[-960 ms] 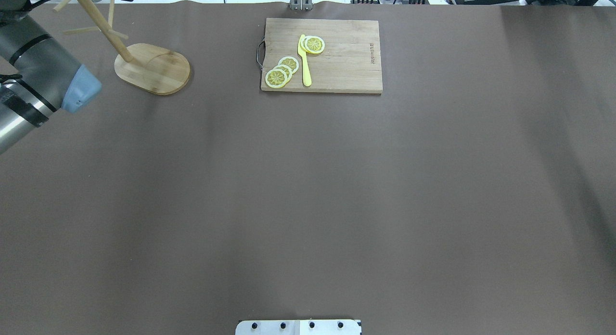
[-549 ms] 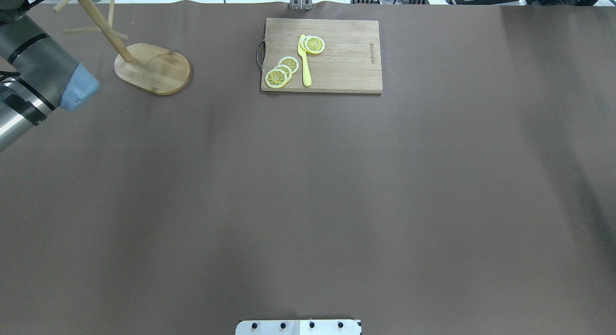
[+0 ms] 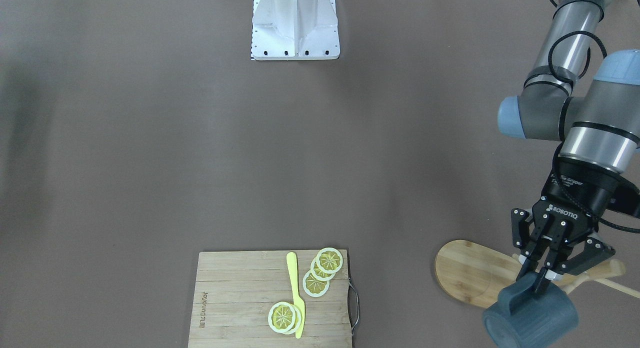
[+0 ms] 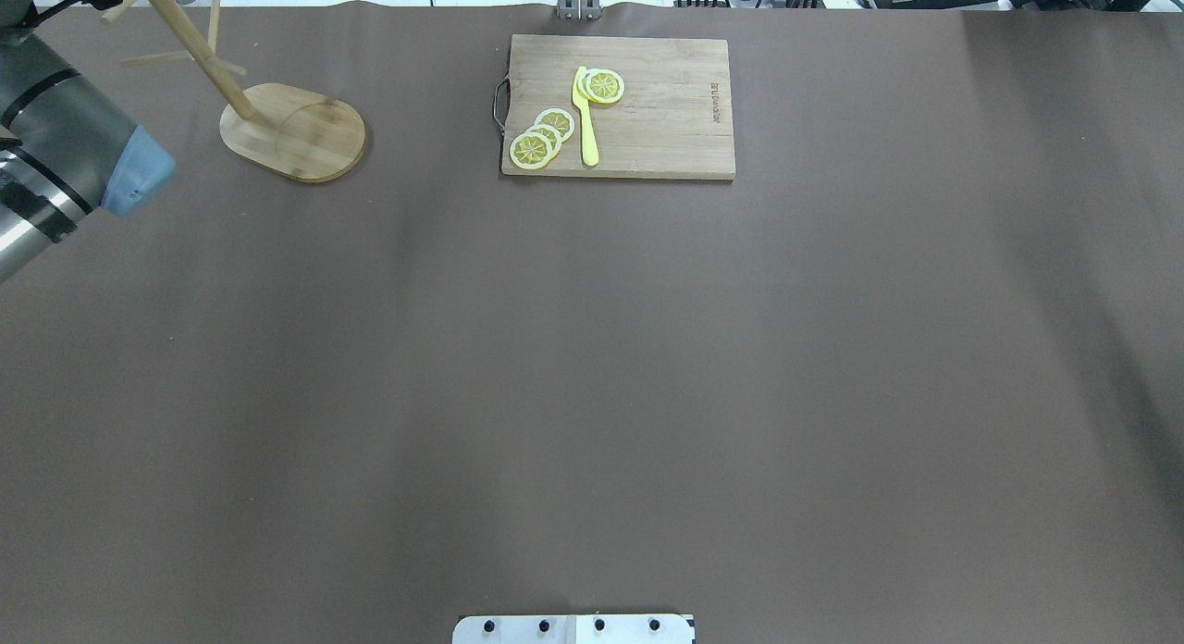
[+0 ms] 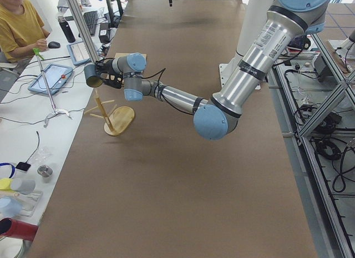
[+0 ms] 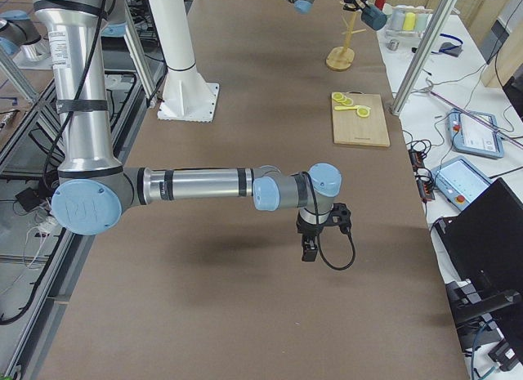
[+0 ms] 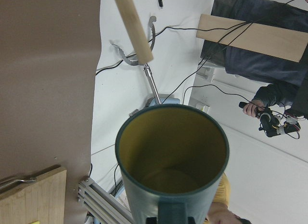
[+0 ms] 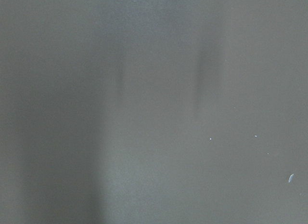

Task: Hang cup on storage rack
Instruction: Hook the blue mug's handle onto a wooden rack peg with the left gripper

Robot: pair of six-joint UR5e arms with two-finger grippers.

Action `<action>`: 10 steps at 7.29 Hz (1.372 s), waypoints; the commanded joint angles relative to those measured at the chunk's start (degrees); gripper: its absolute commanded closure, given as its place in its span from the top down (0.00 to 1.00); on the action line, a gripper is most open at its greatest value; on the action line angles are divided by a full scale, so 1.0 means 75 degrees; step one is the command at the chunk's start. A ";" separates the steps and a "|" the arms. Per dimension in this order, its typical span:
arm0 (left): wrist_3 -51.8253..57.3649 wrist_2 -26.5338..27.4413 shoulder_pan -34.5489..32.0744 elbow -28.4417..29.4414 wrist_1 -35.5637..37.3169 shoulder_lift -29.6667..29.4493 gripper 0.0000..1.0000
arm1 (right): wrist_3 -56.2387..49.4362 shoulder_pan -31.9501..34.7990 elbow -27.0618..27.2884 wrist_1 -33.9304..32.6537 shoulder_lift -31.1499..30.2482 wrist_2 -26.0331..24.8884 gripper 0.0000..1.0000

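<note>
Left claw (image 3: 542, 280): clamped on cup (image 3: 530, 315) handle | cup lies sideways above rack (image 3: 465, 273) | stick tip (image 7: 139, 46) near cup rim, apart | right claw (image 6: 309, 251): far, open, empty

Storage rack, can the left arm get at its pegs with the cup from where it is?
Probably yes. The left arm holds the cup by its handle, jaws shut, right by the storage rack, and nothing shows between them.
</note>
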 commanded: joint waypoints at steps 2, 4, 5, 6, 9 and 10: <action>-0.0735 -0.0053 -0.0020 0.0183 -0.0655 0.0323 0.00 | 0.0000 -0.0003 0.0026 0.0000 -0.0012 0.0011 1.00; -0.1215 -0.0099 -0.0020 0.0195 -0.1161 0.0536 0.00 | 0.0000 -0.0003 0.0050 0.0000 -0.0047 0.0011 1.00; -0.1229 -0.0494 -0.0055 0.0195 -0.1244 0.0594 0.00 | 0.0012 -0.0003 0.0050 0.0000 -0.0059 0.0011 1.00; -0.1229 -0.0556 -0.0090 0.0195 -0.1512 0.0722 0.00 | 0.0070 -0.0003 0.0050 0.0000 -0.0059 0.0011 1.00; -0.1287 -0.0849 -0.0102 0.0219 -0.2286 0.0934 0.00 | 0.0070 -0.0003 0.0038 -0.0012 -0.0059 0.0023 1.00; -0.1497 -0.0861 -0.0183 0.0242 -0.2497 0.0981 0.00 | 0.0070 -0.0003 0.0038 -0.0012 -0.0059 0.0023 1.00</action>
